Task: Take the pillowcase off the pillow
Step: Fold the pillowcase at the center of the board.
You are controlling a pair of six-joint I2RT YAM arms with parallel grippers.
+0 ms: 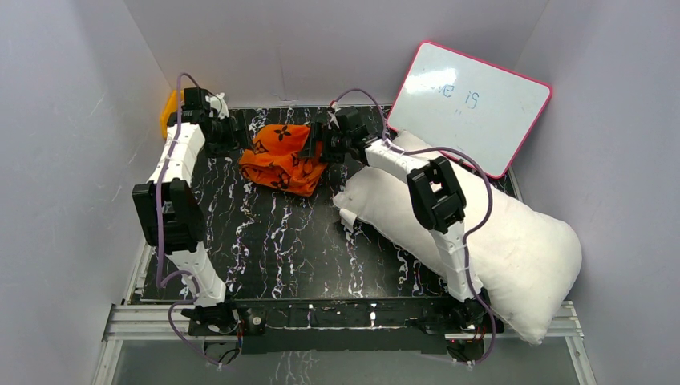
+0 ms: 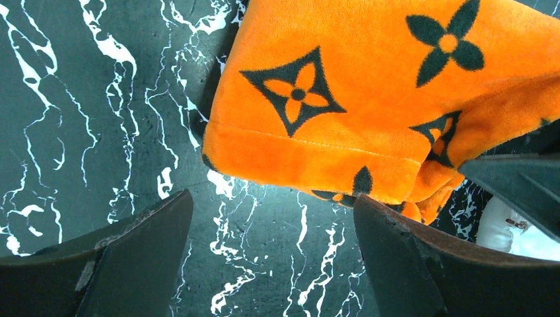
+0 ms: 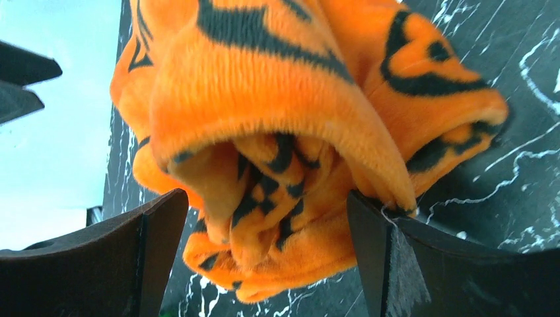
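The orange pillowcase [image 1: 281,157] lies bunched in a heap at the back middle of the black marble table [image 1: 281,241], fully off the white pillow [image 1: 481,233]. The pillow lies to the right, under the right arm. My left gripper [image 1: 240,136] is at the heap's left edge. In the left wrist view it [image 2: 272,198] is open and empty over bare table, just short of the pillowcase hem [image 2: 317,142]. My right gripper [image 1: 314,148] is at the heap's right side. In the right wrist view it [image 3: 265,195] is open, with folds of the pillowcase [image 3: 277,165] hanging between the spread jaws.
A pink-framed whiteboard [image 1: 473,100] leans against the back right wall, behind the pillow. A yellow object [image 1: 168,112] sits at the back left corner. Grey walls enclose the table on three sides. The pillow overhangs the table's front right edge.
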